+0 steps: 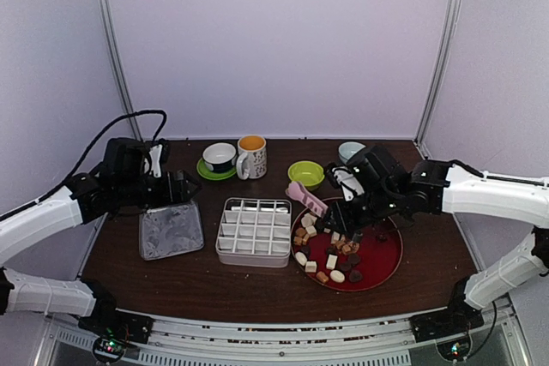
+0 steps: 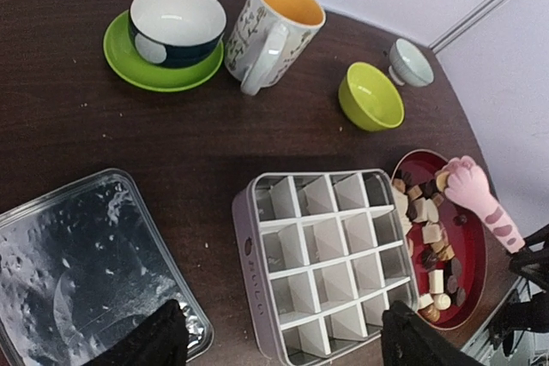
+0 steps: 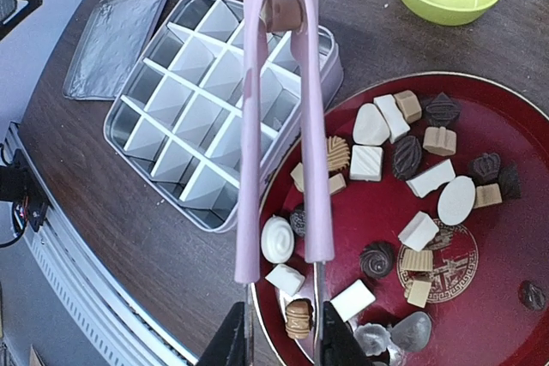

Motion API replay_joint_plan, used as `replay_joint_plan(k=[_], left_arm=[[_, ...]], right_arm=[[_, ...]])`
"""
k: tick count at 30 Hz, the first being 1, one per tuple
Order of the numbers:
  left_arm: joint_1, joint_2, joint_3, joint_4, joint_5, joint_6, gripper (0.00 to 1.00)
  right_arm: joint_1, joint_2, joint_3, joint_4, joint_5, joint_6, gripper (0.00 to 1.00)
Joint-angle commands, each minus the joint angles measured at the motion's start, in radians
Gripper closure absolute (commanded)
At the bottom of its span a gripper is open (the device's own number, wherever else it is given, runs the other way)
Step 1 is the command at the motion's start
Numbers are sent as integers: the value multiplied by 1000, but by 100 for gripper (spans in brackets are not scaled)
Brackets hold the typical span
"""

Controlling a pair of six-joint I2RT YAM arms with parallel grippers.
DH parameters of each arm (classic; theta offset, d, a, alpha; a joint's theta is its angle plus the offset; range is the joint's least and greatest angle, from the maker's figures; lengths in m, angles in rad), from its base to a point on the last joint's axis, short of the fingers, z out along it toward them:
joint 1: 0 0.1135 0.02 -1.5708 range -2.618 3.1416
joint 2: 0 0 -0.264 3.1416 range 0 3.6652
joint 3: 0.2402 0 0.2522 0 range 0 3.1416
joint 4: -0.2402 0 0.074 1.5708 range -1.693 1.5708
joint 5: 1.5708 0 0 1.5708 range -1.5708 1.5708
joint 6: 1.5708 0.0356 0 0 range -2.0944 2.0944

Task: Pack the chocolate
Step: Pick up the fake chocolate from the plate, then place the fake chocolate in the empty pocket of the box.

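Several chocolate pieces [image 3: 403, 160] in white, tan and brown lie on a red tray [image 1: 390, 259]. My right gripper [image 3: 283, 340] is shut on the handles of pink tongs [image 3: 313, 126]. The tong tips pinch one brown chocolate [image 3: 279, 10] over the far edge of the divided tin [image 3: 197, 117]. From above, the tongs [image 1: 306, 198] slant from the tray toward the tin [image 1: 254, 231], whose compartments look empty. My left gripper [image 2: 283, 340] is open and holds nothing. It hovers to the left of the tin [image 2: 330, 259], above the tin's lid [image 2: 77, 263].
The lid [image 1: 170, 231] lies flat, left of the tin. Along the back stand a cup on a green saucer [image 1: 220, 159], a flowered mug [image 1: 251, 156], a green bowl [image 1: 306, 174] and a small pale bowl [image 1: 350, 152].
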Motion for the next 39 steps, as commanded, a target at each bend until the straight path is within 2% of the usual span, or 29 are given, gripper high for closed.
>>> replay_joint_plan(k=[1,6,21,29,36,39], left_arm=[[22,85,46,-44,47,72,20],[24,131,55,-33,69,77,20],[25,224,41,6,112,76,21],[26,289,26,69,143,61,21],[26,332,33,83,163,64,21],[25,354,27,103,184,54,25]], right_arm=[[5,69,79,34,9,-24,77],[5,157,123,-4,19,-32,78],[5,231,146,-13,51,-27,75],[4,231,157,-19,67,-24,68],[4,197,160,-35,84,-24,68],[3,172,158,-55,95,-25,68]])
